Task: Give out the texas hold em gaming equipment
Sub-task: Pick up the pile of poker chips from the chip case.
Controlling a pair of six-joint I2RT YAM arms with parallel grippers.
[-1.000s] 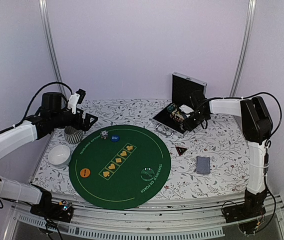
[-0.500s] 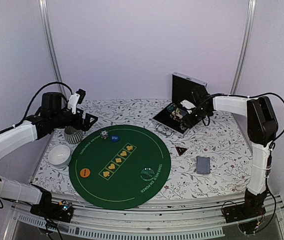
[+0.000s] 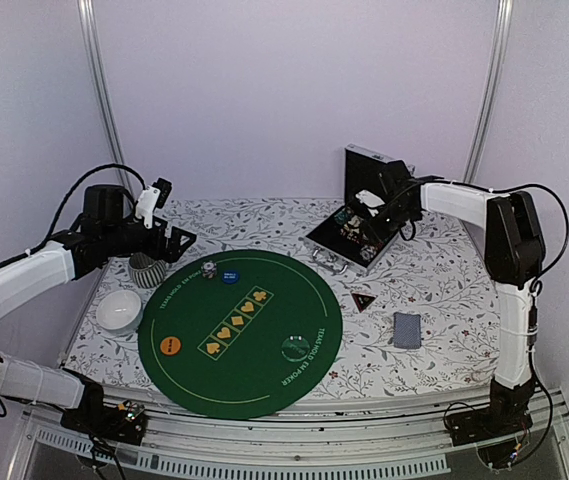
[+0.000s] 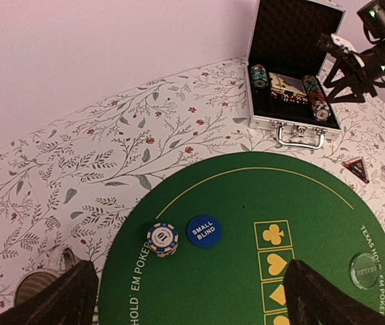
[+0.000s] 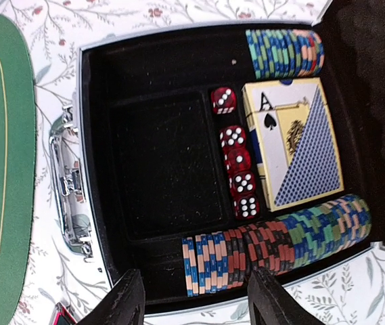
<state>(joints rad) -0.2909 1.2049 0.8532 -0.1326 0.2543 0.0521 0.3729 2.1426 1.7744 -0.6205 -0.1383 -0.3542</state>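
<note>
An open metal case [image 5: 70,176] lies under my right gripper [image 5: 195,308]. It holds rows of poker chips [image 5: 273,244], red dice [image 5: 238,162] and a boxed deck of cards [image 5: 300,142]. The right gripper's jaws stand open above the near chip row, with nothing between them. In the top view the right gripper [image 3: 376,214] hovers over the case [image 3: 336,243]. My left gripper [image 4: 189,308] is wide open and empty above the green mat [image 4: 246,189]. On the mat sit a short chip stack [image 4: 162,239], a blue disc [image 4: 204,231], a whitish disc [image 4: 367,269] and an orange disc [image 3: 170,346].
A dark red-edged triangle [image 3: 363,300] and a grey-blue deck of cards [image 3: 407,329] lie on the floral cloth right of the mat. A white bowl [image 3: 120,310] and a striped cup [image 3: 147,269] stand at the mat's left edge, under the left arm.
The right gripper has moved back and up over the open case, and its jaws have shifted in width. The left arm has stayed still.
</note>
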